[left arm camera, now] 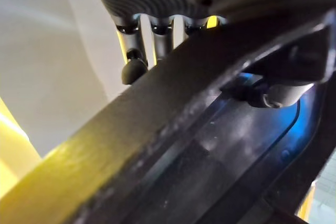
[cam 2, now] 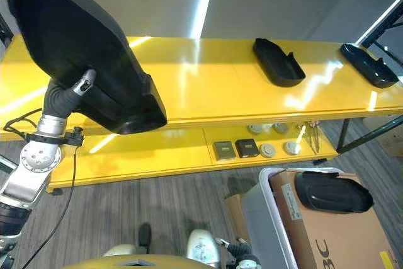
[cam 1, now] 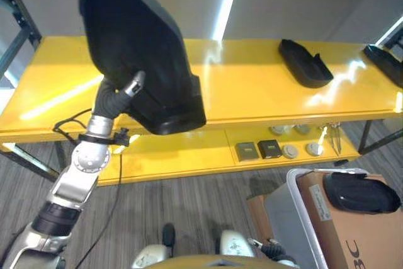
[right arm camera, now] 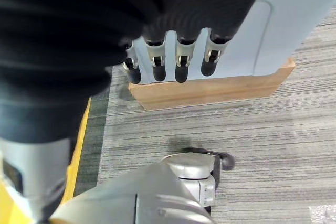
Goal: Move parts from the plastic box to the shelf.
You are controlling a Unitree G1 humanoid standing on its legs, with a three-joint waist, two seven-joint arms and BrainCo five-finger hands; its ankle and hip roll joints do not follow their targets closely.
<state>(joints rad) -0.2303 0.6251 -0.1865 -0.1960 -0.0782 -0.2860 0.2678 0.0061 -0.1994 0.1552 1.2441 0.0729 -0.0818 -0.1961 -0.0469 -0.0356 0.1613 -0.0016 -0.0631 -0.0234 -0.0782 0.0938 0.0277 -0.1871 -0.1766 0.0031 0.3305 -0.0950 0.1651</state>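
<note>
The left hand (cam 1: 129,87) holds a large black part (cam 1: 135,48) aloft above the left end of the yellow shelf (cam 1: 252,86), its fingers (left arm camera: 134,69) hooked over the part's edge and its thumb on the inner side. Two similar black parts already lie on the top board, one at centre right (cam 1: 305,62) and one at the far right end (cam 1: 384,62). Another part (cam 1: 360,192) waits in the plastic box (cam 1: 291,209) at the near right.

To place it well, the hand should probably lower the part flat onto the bare left stretch of the top board, well apart from the others, and release only once it rests steadily.

The right hand (right arm camera: 173,56) hangs idle over the floor by the box, fingers relaxed and holding nothing.
</note>
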